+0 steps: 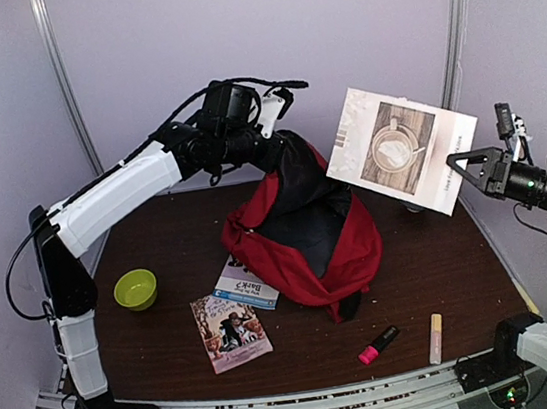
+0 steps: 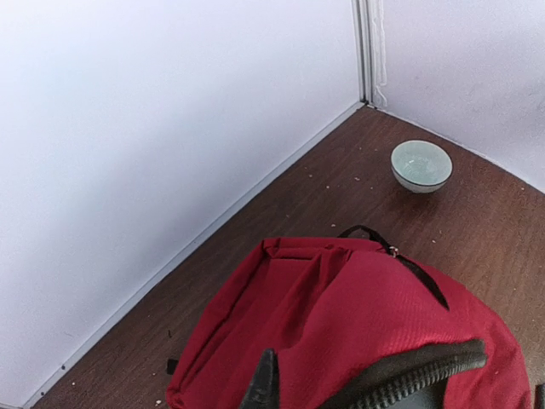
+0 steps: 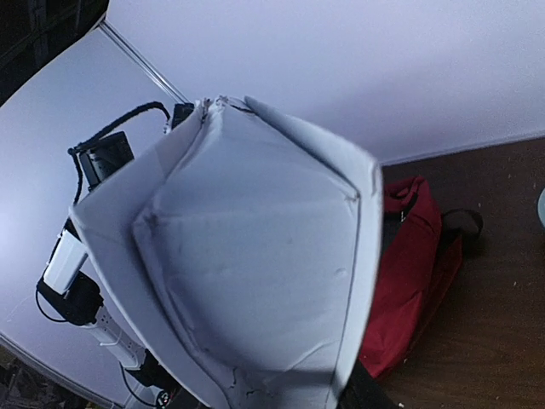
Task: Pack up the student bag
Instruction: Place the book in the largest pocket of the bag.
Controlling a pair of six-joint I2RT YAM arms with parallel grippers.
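Note:
The student bag (image 1: 304, 246) is a red backpack standing mid-table, its dark lining showing through the open top. My left gripper (image 1: 271, 149) is shut on the bag's upper back edge and holds it up; in the left wrist view one dark fingertip (image 2: 264, 379) rests against the red fabric (image 2: 358, 315). To the right, above the table, my right gripper (image 1: 465, 167) is shut on the edge of a white booklet (image 1: 399, 148) with a coffee-cup picture. The booklet's blank back (image 3: 247, 264) fills the right wrist view, hiding the fingers, with the bag (image 3: 417, 256) behind it.
A green bowl (image 1: 135, 289) sits left of the bag, and a pale white bowl (image 2: 421, 164) near the wall corner. Two books (image 1: 232, 331) (image 1: 246, 281) lie in front, one partly under the bag. A pink marker (image 1: 378, 345) and a cream stick (image 1: 436, 337) lie near the front edge.

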